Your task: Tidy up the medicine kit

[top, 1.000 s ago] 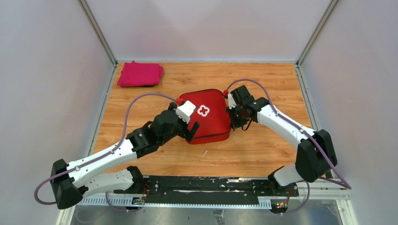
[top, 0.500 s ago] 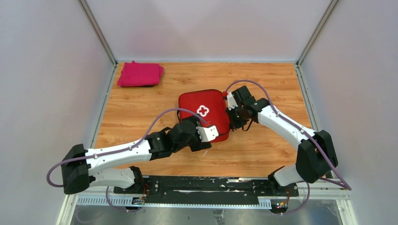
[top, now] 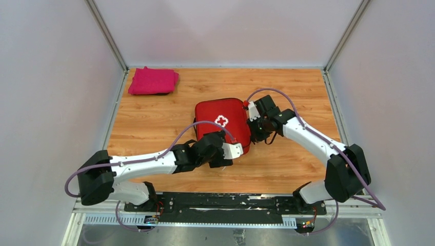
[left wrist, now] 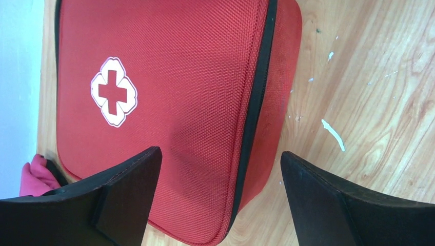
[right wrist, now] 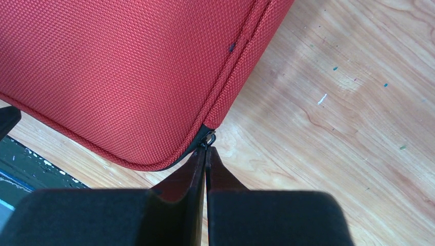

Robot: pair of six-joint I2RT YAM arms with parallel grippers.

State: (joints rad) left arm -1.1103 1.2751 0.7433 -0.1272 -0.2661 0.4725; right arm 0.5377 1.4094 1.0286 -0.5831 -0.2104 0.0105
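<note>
The medicine kit point(top: 220, 119) is a red zippered case with a white cross on its lid, lying closed at the table's middle. My left gripper point(top: 229, 154) is open and empty at the kit's near edge. In the left wrist view one finger point(left wrist: 92, 200) is over the lid point(left wrist: 169, 92) and the other is over the wood, with the black zipper line between them. My right gripper point(top: 254, 134) is at the kit's right side. In the right wrist view point(right wrist: 206, 154) it is shut on the small zipper pull point(right wrist: 208, 138) at a rounded corner of the kit point(right wrist: 128, 66).
A folded pink cloth point(top: 153, 81) lies at the far left corner of the wooden table point(top: 297, 92). White walls and metal posts close in the table on three sides. Small white paint flecks point(left wrist: 333, 134) mark the wood next to the kit.
My left arm has come down from the kit's left side, stretching out low along the kit's near edge. The right gripper has hardly moved.
</note>
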